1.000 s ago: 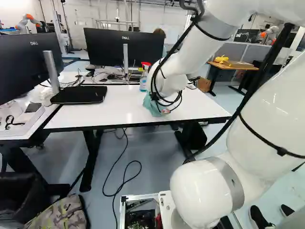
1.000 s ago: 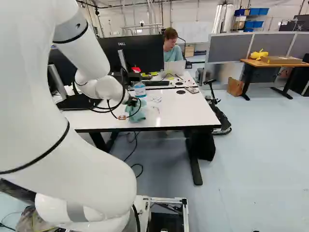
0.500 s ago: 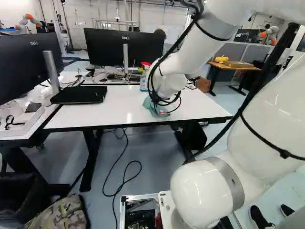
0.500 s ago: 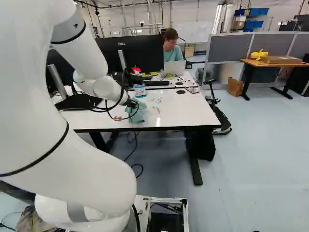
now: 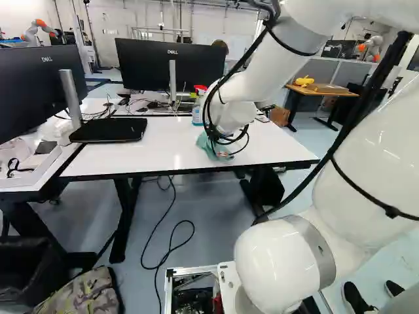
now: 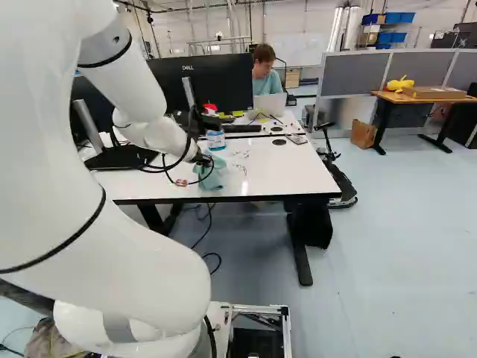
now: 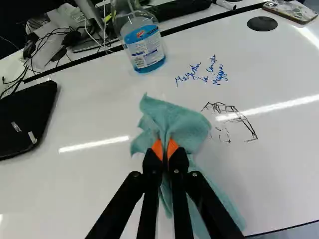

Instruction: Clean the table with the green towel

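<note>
Honestly, from the wrist view I'd call this job barely started. My end effector (image 7: 165, 150) has its orange pads pinched close around a fold of the green towel (image 7: 175, 118), with the rest spread on the white tabletop (image 7: 89, 184). I've got the cloth sorted, but blue handwriting (image 7: 202, 74) and a black sketch (image 7: 234, 122) sit beside it, so wiping those off is what's left, I reckon. The spray bottle (image 7: 144, 47) stands beyond the towel, and a phone (image 7: 289, 10) lies farther off.

Right base view: the towel is down near the tabletop's front edge, the marks just beyond it. Past the desk there's a scooter (image 6: 339, 171) and a wooden table (image 6: 421, 97) with a yellow plush toy (image 6: 399, 83) on it.

Left base view: a monitor (image 5: 169, 65) backs the tabletop, a black cable (image 5: 171, 248) loops over the floor (image 5: 216, 222), and another robot (image 5: 40, 29) stands way back.
</note>
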{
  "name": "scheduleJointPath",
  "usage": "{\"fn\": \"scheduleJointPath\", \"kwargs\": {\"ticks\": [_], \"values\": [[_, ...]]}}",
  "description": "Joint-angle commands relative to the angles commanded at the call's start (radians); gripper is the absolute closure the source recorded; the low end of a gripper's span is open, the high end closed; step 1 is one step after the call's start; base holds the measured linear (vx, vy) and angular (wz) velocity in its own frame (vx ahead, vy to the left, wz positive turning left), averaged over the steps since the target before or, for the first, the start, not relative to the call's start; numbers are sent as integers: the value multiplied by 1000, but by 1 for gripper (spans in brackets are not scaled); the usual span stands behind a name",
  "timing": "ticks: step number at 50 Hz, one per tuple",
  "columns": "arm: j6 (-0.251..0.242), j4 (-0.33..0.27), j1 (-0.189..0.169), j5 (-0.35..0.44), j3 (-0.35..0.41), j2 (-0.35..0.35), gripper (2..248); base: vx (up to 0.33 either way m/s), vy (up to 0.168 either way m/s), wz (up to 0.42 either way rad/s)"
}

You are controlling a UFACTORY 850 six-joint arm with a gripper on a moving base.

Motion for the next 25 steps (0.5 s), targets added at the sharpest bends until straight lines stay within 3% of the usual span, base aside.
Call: {"fn": "scheduleJointPath", "kwargs": {"ticks": [25], "values": [[0,-2,-68,0,-61,-19,219,0,0,0]]}}
